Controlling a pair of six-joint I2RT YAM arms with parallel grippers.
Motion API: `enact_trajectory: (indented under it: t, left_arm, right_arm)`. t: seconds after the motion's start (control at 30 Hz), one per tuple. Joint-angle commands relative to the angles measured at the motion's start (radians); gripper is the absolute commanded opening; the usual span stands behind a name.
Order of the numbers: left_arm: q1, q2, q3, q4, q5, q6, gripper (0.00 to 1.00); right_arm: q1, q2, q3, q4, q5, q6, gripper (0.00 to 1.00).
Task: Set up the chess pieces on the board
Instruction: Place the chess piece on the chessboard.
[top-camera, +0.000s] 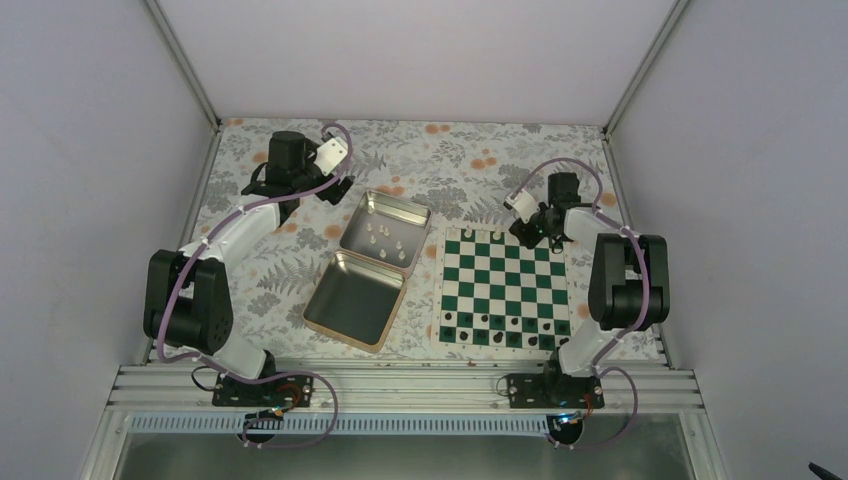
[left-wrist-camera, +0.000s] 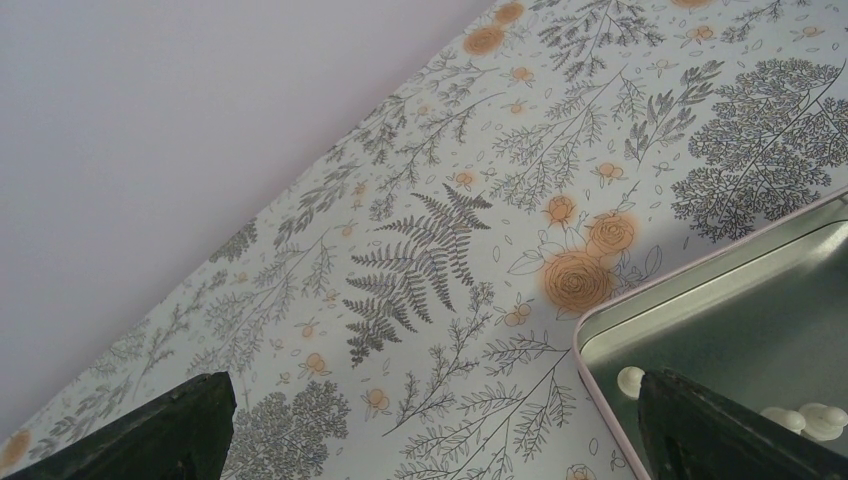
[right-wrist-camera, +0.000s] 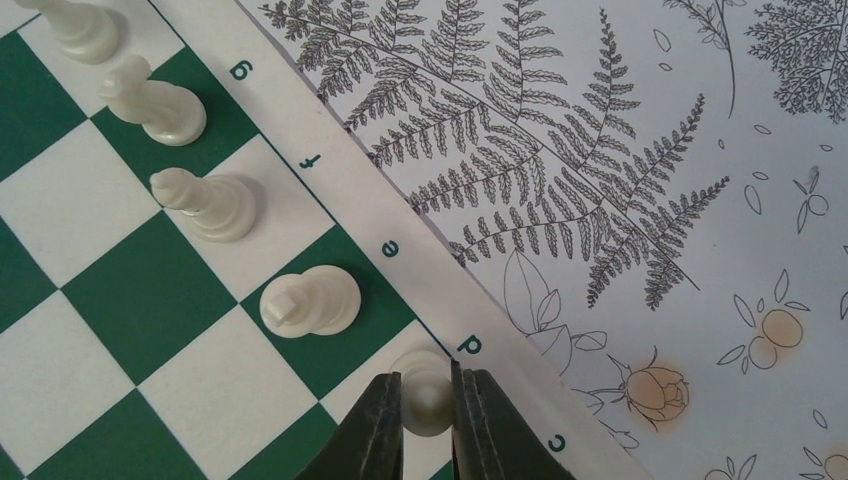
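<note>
The right gripper pinches a tiny cream-white, round-headed chess piece on the green-and-white board — the left gripper gapes wide.

Right claw over board far edge; chess pieces in open tin; left claw beyond tin.

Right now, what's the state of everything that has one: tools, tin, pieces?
left tool: open, empty, by the tin's corner
right tool: shut on a white piece at the board edge, d file
tin: open, lid flat
white pieces in tin: loose, unplaced
white pieces on e to h: upright
dark pieces: on the near rows
</note>
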Motion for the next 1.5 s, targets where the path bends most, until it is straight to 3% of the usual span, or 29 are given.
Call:
enact_trajectory:
  t: [0.0,1.13,1.33,1.47]
  left_arm:
    - [-0.006,0.012,0.023,0.000,-0.004,0.014,1.00]
    - [-0.010,0.016,0.024,0.002,-0.008,0.015,1.00]
    - [-0.011,0.015,0.024,0.002,-0.009,0.016,1.00]
    - [-0.012,0.015,0.022,0.003,-0.011,0.017,1.00]
  right_arm:
    - [-0.007,0.012,0.021,0.001,-0.009,-0.022,0.13]
    - [-0.008,-0.017,0.002,-0.038,0.011,-0.050,0.14]
    - [-0.008,-0.015,0.001,-0.041,0.004,-0.053,0.23]
    - [-0.008,-0.052,0.005,-0.047,0.010,-0.056,0.37]
